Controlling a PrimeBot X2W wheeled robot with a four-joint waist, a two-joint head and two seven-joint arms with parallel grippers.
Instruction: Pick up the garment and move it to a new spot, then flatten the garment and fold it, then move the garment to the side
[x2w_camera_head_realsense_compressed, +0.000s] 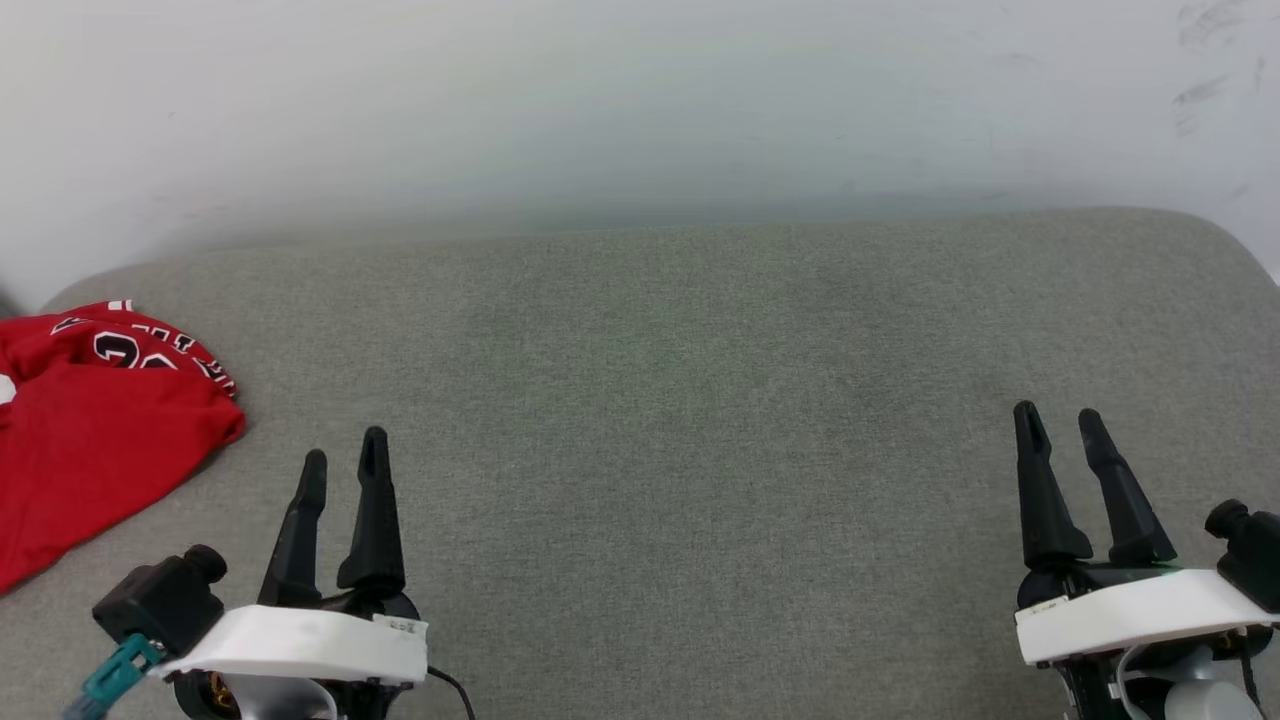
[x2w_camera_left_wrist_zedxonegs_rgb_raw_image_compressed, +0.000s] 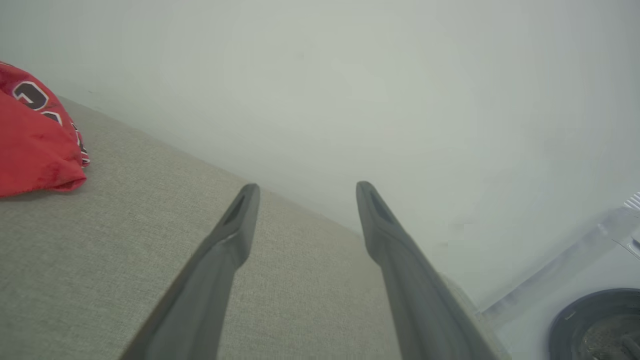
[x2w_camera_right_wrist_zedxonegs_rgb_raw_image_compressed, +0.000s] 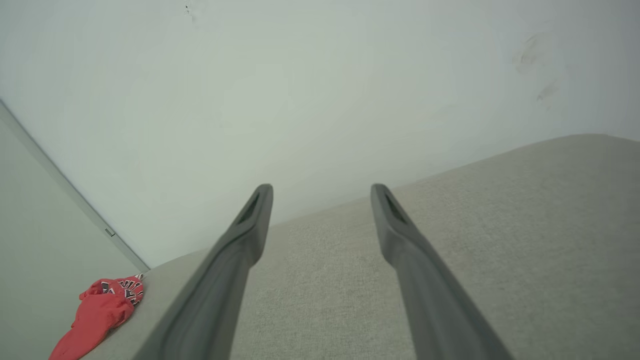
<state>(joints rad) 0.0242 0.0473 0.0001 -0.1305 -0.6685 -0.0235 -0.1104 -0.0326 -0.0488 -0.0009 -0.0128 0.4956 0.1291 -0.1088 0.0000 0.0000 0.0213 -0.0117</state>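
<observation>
Garment: the red jersey shirt (x2w_camera_head_realsense_compressed: 95, 430) lies bunched at 9 o'clock of the head view, cut by that view's left edge. Black, white-outlined lettering shows on its upper fold.
Garment's place: on the bench (x2w_camera_head_realsense_compressed: 660, 400), a grey fabric-covered top, close to its far left rounded corner. In the left wrist view the shirt (x2w_camera_left_wrist_zedxonegs_rgb_raw_image_compressed: 30, 145) sits at 9 to 10 o'clock. In the right wrist view it (x2w_camera_right_wrist_zedxonegs_rgb_raw_image_compressed: 100, 312) shows small at 8 o'clock, at the bench's left end.
Edges: the bench's far edge meets a white wall (x2w_camera_head_realsense_compressed: 640, 110) along 12 o'clock. Its far corners curve off at 10 and 2 o'clock.
Open room: bare grey fabric spreads from the shirt's right hem across the middle to 3 o'clock.
Left claw (x2w_camera_head_realsense_compressed: 345, 445): at 7 o'clock, above the bench, fingers aimed toward 12 to 1 o'clock. It is parted and holds nothing, near the shirt but apart from it. Its own wrist view shows the gap (x2w_camera_left_wrist_zedxonegs_rgb_raw_image_compressed: 306, 186) plainly.
Right claw (x2w_camera_head_realsense_compressed: 1057, 412): at 4 to 5 o'clock, well apart from the shirt, fingers leaning toward 11 o'clock. It is spread and empty, with the same gap in its wrist view (x2w_camera_right_wrist_zedxonegs_rgb_raw_image_compressed: 321, 187).
Off the bench: a dark round rim (x2w_camera_left_wrist_zedxonegs_rgb_raw_image_compressed: 595, 320) at 4 o'clock of the left wrist view; what it is cannot be told.
</observation>
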